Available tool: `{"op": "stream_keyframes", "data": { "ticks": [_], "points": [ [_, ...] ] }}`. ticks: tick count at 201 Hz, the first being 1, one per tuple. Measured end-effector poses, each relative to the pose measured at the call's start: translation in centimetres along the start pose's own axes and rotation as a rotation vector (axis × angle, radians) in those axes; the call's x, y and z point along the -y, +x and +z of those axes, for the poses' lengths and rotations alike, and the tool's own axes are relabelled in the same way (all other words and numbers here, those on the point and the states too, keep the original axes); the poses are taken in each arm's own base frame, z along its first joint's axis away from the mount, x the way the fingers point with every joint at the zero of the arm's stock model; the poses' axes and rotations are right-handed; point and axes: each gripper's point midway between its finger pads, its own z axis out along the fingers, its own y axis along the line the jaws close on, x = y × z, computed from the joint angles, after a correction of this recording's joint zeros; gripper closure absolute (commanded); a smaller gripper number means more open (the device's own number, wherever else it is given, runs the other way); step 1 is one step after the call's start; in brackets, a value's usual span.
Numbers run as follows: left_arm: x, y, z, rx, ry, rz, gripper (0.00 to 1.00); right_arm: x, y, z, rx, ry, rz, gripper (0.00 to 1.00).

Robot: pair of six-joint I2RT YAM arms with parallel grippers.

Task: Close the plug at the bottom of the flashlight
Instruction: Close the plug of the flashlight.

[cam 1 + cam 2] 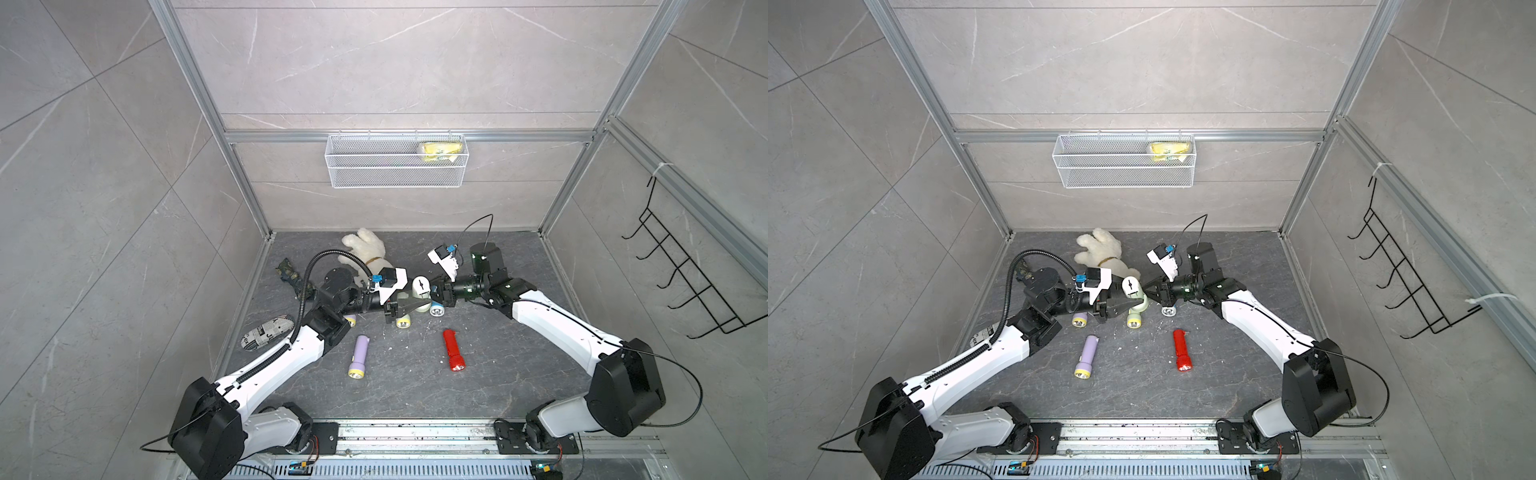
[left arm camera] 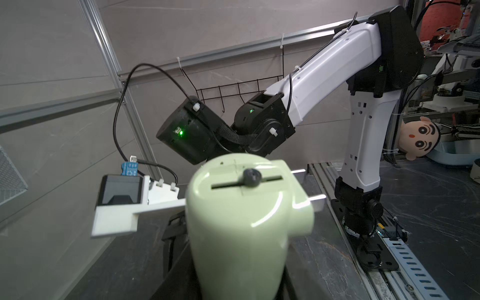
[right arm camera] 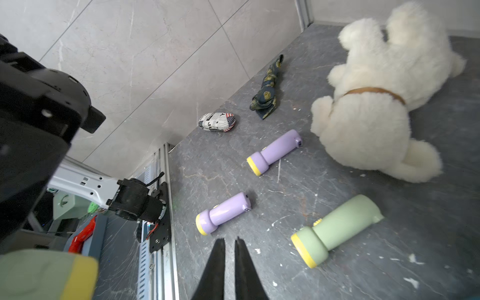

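- Far to the left of the left pincer (image 1: 409, 306), by the side wall: a newsprint-patterned pouch (image 1: 268, 330). Farther back, a dark bow tie (image 1: 286, 271) with a yellow pattern.
- Just left of that pincer, under the left forearm: the yellow rim of a half-hidden purple flashlight (image 1: 350, 320).
- Toward the arm bases from the same pincer, out in the open: a second purple flashlight (image 1: 359, 357), lying flat.
- Behind the left pincer, toward the back wall: a white plush animal (image 1: 363, 249) with a tan collar, on its side.
- Left pincer: clamped tight on the body of the pale green flashlight (image 2: 246, 220), held off the floor with its base end turned up and its head down.
- On that base end: a straight slot with a dark knob (image 2: 250, 178) at its middle. Plug (image 2: 301, 207) jutting sideways from the base, two metal prongs (image 2: 318, 200) bare, not folded in.
- On the floor right under the left pincer: another green flashlight (image 3: 337, 231) with a yellow rim, lying down.
- Right pincer (image 3: 230, 240): lower than the held base and just to its right, tips aimed at it. Jaws almost together with only a thin slit, nothing between them. Contact with the plug impossible to tell.
- Beneath the right pincer, on the floor: a blue-rimmed flashlight head (image 1: 437, 309), body hidden.
- Toward the bases from the right pincer: a red flashlight (image 1: 453, 350), lens end nearest the rail.
- High behind both pincers, on the back wall: a white mesh basket (image 1: 395, 174) with a yellow packet (image 1: 440, 150) at its right end.
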Motion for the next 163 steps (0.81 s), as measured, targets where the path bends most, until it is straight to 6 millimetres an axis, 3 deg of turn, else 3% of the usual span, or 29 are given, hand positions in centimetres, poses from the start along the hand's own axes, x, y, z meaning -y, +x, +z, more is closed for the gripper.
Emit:
{"op": "stream_keyframes", "data": {
  "ticks": [18, 47, 64, 110, 163],
  "points": [
    [0.2, 1.9, 0.1, -0.037, 0.011, -0.047, 1.0, 0.7, -0.6, -0.8, 0.021, 0.06, -0.005, 0.78],
    [0.8, 5.2, 0.1, -0.115, 0.026, -0.152, 1.0, 1.0, -1.2, -1.7, 0.043, 0.12, -0.02, 0.55],
    [1.0, 6.7, 0.1, -0.152, 0.034, -0.206, 1.0, 0.6, -1.7, -2.2, 0.059, 0.127, -0.034, 0.47],
    [1.8, 8.7, 0.0, -0.199, 0.084, -0.299, 1.0, -1.6, -2.7, -3.3, 0.092, 0.081, -0.077, 0.44],
    [2.1, 9.1, -0.3, -0.214, 0.104, -0.335, 1.0, -4.3, -3.2, -3.7, 0.104, -0.044, -0.099, 0.43]
  ]
}}
